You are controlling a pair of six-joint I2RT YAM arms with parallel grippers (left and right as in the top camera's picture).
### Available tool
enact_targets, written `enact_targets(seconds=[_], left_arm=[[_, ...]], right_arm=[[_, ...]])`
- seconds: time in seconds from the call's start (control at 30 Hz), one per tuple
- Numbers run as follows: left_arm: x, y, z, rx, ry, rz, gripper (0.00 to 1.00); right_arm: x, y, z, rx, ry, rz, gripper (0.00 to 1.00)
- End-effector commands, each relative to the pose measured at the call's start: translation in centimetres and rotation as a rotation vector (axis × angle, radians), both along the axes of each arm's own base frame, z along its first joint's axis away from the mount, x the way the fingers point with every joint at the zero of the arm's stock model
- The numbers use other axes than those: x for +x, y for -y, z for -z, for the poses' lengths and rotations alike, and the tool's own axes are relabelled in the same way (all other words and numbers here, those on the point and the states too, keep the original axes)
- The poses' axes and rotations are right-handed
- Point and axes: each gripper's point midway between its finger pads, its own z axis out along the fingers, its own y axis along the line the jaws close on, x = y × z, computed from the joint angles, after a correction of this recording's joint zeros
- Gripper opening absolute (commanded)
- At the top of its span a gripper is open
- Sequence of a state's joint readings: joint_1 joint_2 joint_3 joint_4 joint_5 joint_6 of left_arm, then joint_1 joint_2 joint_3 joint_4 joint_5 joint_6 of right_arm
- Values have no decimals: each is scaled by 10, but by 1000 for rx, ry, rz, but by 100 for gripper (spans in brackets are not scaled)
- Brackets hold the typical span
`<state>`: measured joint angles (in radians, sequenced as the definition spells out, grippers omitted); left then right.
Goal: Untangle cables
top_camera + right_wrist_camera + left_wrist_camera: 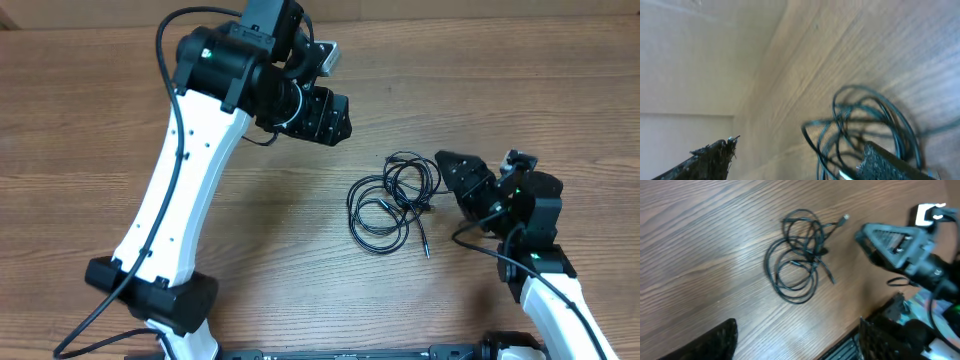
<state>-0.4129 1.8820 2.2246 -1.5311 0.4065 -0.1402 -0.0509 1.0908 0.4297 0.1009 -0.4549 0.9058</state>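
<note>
The cables (390, 198) lie on the wooden table as one tangled bundle of thin black loops, right of centre. The left wrist view shows the cables (799, 255) from above, with a silvery plug end (845, 217) sticking out. My left gripper (335, 118) hangs open well above and to the left of the bundle, nothing between its fingers (715, 340). My right gripper (447, 165) is open just right of the bundle, pointing at it. In the right wrist view its right finger (887, 164) overlaps the loops of the cables (865, 120); whether it touches them is unclear.
The table's near edge and a dark base frame (865, 340) show at the bottom right of the left wrist view. The left arm's white link (175, 190) crosses the left half of the table. A pale wall (700, 60) fills the right wrist view's left side.
</note>
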Motion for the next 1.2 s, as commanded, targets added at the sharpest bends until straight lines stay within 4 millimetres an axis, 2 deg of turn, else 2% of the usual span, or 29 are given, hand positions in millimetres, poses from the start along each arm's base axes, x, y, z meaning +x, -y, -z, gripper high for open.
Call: enact_targets(seconds=[0.0,0.1,0.2,0.33,0.47,0.63,0.97,1.17], left_arm=[[6,-3,17,55,-34,-30,80],[5,-3,23,67,-59,-29,84],[5,-3,27,74,-74,-29,89],[6,-3,28,73,-72,-29,91],[7,-2,28,73,-72,-30,91],[6,-3,28,74,-75,-31,92],[6,-3,28,74,-75,-31,94],[6,-3,28,75,-76,-31,95]], right_arm=[[13,4,-3,0,36,27,82],[14,-5,-3,91,0,5,76],[7,-24,-4,246,-80,-48,73],[5,-37,-1,264,-111,-45,74],[8,-37,13,193,-138,61,78],[16,-26,34,170,-188,232,79],[49,-40,27,229,-53,173,73],[50,-41,49,217,-103,177,73]])
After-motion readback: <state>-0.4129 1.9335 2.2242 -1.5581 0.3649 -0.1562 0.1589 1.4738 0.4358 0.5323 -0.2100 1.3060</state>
